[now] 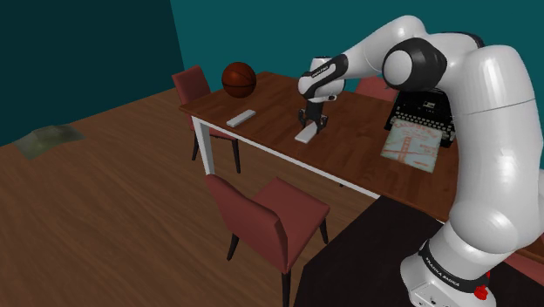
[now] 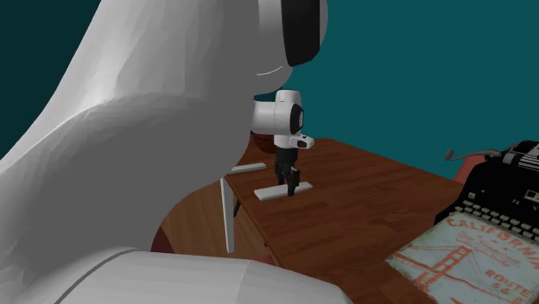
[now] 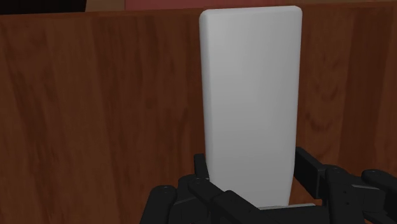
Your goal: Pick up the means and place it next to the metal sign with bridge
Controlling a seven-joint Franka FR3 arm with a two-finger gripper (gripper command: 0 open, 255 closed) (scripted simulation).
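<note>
A flat white bar (image 1: 305, 135) is held just above the brown wooden table (image 1: 349, 148), near its front edge, with its long side pointing away from the hand. My black gripper (image 1: 312, 122) stands upright over its near end, shut on it. The fingers clasp that end of the bar (image 3: 251, 95) from both sides at the gripper (image 3: 251, 200). From the second exterior view the bar (image 2: 272, 193) is held a little above the wood by the gripper (image 2: 288, 180). The sign with an orange bridge drawing (image 1: 418, 145) lies flat at the table's other end, also seen as the sign (image 2: 458, 259).
A second white bar (image 1: 241, 117) lies toward the basketball (image 1: 238, 78). A black typewriter (image 1: 427, 109) stands right behind the sign. Red chairs (image 1: 275, 218) sit at the table's front and far sides. The table edge (image 1: 288, 157) runs close beside the held bar.
</note>
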